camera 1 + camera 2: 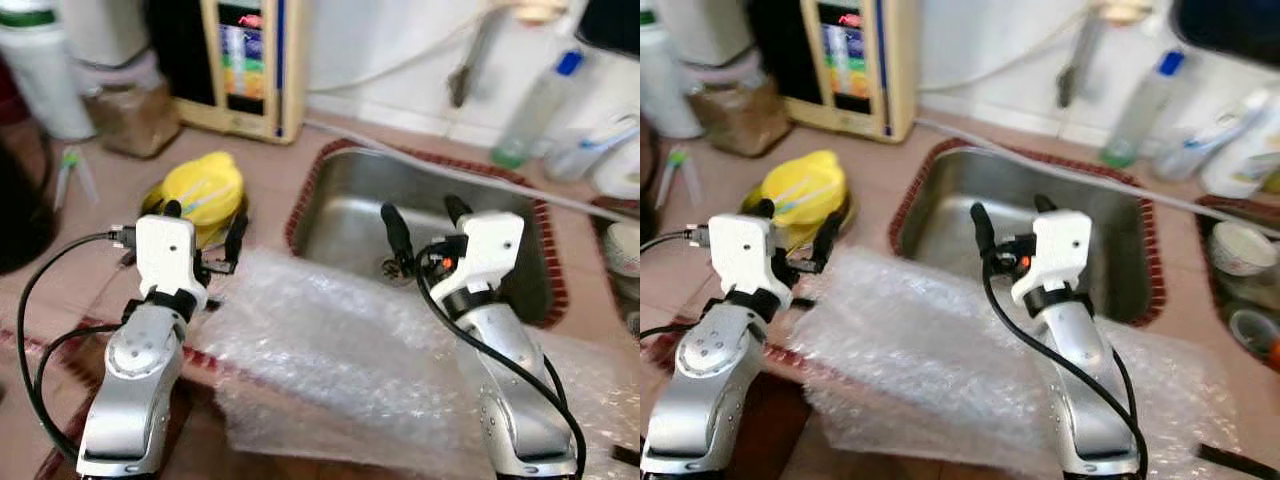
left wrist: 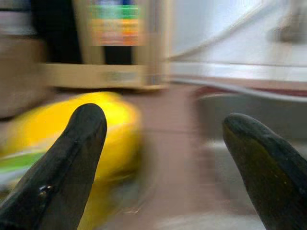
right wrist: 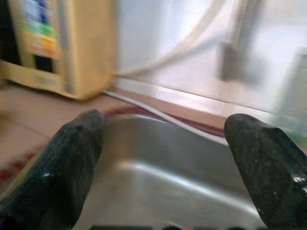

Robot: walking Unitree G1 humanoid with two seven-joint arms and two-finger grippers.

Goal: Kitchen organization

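Note:
A large sheet of clear bubble wrap (image 1: 330, 360) lies across the counter's front edge, partly over the steel sink (image 1: 345, 215). A yellow bowl (image 1: 203, 188) sits on the counter left of the sink. My left gripper (image 1: 205, 222) hovers open just in front of the yellow bowl (image 2: 53, 139), above the wrap's left end. My right gripper (image 1: 428, 222) is open over the sink basin (image 3: 158, 172), with nothing between its fingers.
A beige appliance (image 1: 250, 60) stands at the back wall, with a jar (image 1: 130, 105) and a white container (image 1: 40, 70) to its left. Plastic bottles (image 1: 540, 105) stand behind the sink on the right. A bowl (image 1: 1240, 245) rests at the far right.

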